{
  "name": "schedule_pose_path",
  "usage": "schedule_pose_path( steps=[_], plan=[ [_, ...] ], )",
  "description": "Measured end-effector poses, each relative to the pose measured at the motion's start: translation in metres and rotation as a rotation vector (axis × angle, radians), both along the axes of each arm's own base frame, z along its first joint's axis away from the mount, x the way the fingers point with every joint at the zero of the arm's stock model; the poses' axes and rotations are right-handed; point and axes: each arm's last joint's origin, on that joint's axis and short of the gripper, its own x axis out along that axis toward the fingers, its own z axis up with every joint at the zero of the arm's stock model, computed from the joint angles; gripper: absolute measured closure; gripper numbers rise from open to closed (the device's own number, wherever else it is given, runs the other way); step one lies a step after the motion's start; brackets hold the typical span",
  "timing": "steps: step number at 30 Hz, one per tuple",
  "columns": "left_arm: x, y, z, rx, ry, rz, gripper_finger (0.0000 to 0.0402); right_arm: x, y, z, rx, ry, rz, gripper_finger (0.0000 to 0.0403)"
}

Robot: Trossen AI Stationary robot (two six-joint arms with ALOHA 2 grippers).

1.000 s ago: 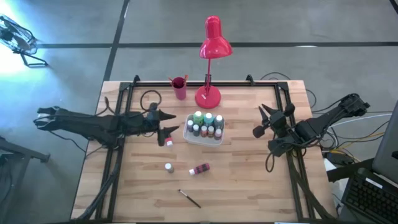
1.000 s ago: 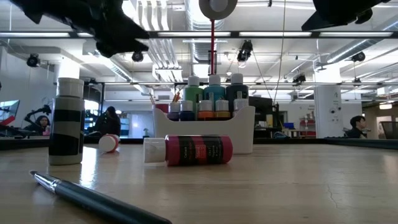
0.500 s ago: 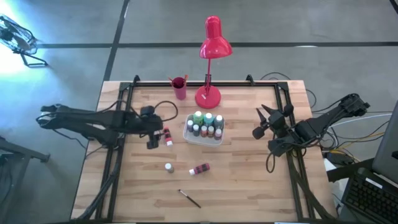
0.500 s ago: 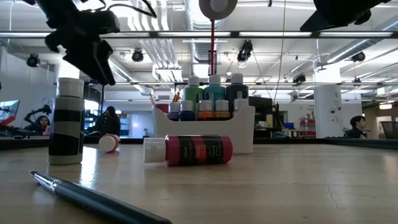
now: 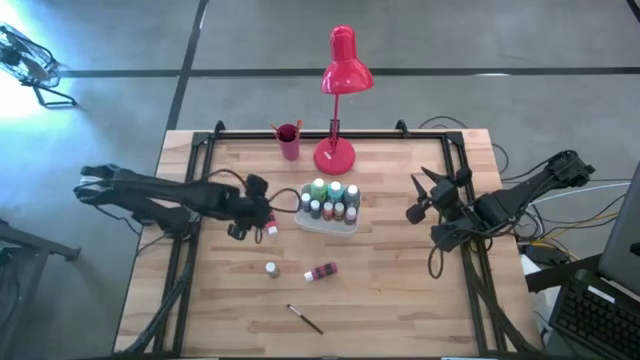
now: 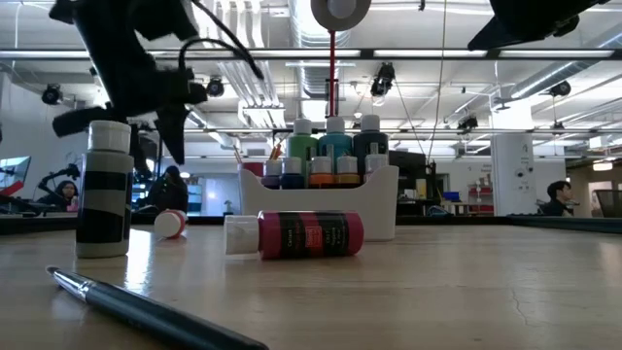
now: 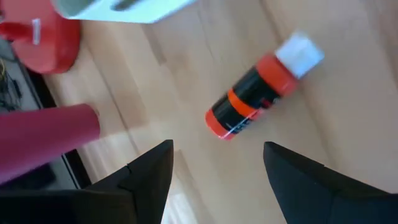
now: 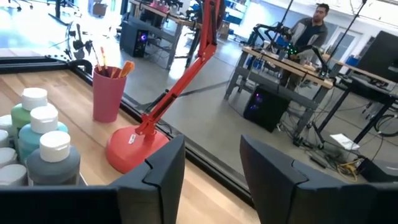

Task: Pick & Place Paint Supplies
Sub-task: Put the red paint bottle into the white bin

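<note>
while the right gripper (image 5: 418, 196) waits agape at the table's right, the left gripper (image 7: 217, 163) hovers. its fingers are spread above a lying orange bottle (image 7: 261, 87).

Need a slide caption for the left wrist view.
Open left gripper hovering above a fallen orange paint bottle on the wooden table.

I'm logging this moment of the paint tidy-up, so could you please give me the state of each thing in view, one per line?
left gripper: open, above the orange bottle
right gripper: open, idle at the table's right
orange bottle: lying, capped
red bottle: lying, capped
striped bottle: upright, capped
white tray: holding upright capped bottles
brush: lying flat
red cup: upright
red lamp: upright
</note>
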Motion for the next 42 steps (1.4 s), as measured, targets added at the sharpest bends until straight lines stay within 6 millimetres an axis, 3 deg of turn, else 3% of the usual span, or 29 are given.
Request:
schedule_pose_path(
  steps=[9,14,23,32,42],
  plan=[
    [0.020,0.004,-0.039,0.095,0.295,-0.200,0.0149,0.000,0.000,-0.001,0.016,0.015,0.016,0.0244],
    [0.028,0.008,-0.052,0.143,0.363,-0.263,0.0149,0.000,0.000,-0.001,0.017,0.017,0.017,0.0257],
    [0.037,0.007,-0.051,0.164,0.331,-0.349,0.0149,0.001,0.001,-0.001,0.029,0.032,0.031,0.0273],
    [0.046,-0.013,-0.040,0.118,0.288,-0.477,0.0149,0.001,0.001,-0.001,0.030,0.031,0.030,0.0249],
    [0.043,-0.038,-0.044,0.077,0.299,-0.600,0.0149,0.001,0.001,-0.001,0.029,0.031,0.030,0.0230]
  ],
)
